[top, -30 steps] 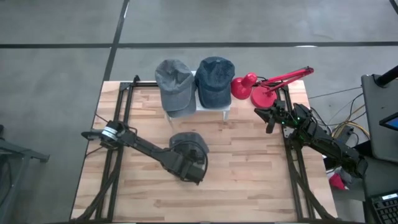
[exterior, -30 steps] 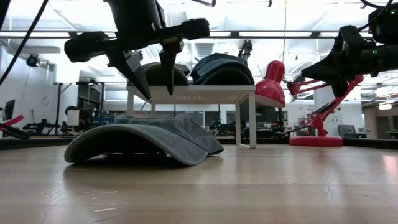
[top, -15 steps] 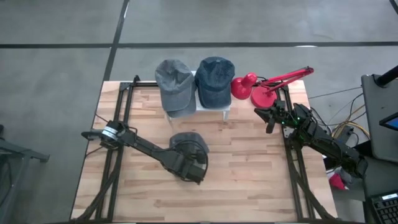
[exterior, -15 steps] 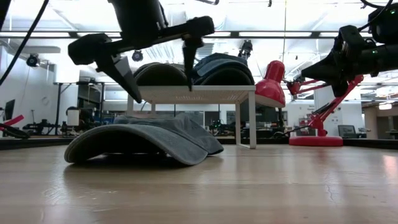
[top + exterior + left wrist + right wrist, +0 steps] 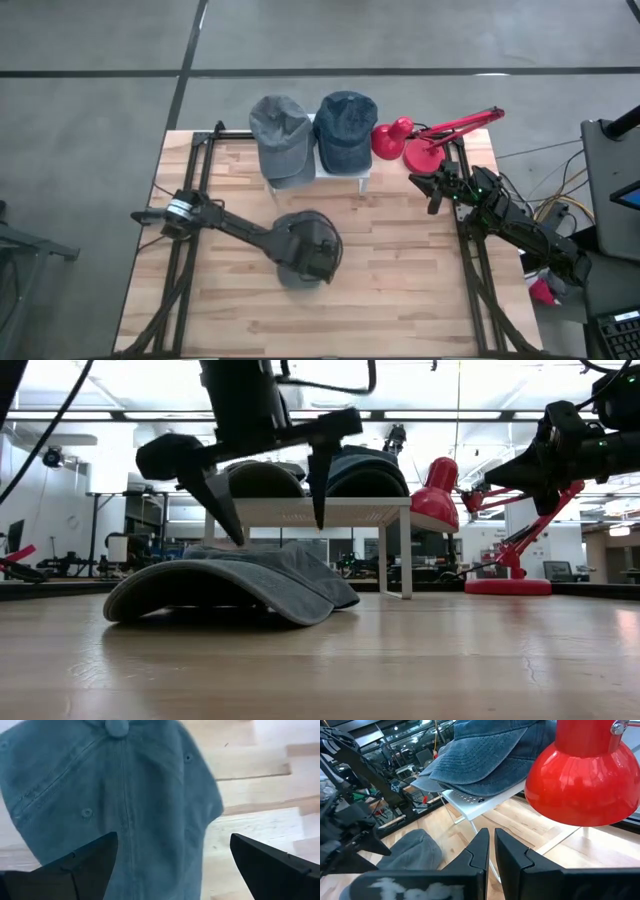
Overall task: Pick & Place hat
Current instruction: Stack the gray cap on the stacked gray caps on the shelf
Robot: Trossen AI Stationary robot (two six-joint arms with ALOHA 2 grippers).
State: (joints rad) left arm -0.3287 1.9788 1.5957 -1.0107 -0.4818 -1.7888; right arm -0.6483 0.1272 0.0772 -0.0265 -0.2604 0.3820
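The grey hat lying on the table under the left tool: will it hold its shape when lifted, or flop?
The grey hat looks like soft washed cloth, its crown sagging flat, so it will likely flop. Its curved brim seems stiffer. It is probably light, and unlikely to roll. The open left tool hangs above it.

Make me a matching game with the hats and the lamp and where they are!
Things:
1. grey hat
2. light grey hat
3. blue hat
4. red lamp

Places:
A. on the white shelf, nearer the lamp
B. flat on the wooden table, under the left gripper with its fingers spread
C. at the table's back edge, near the right gripper
D. on the white shelf, on the side away from the lamp

Pairs: 1-B, 2-D, 3-A, 4-C
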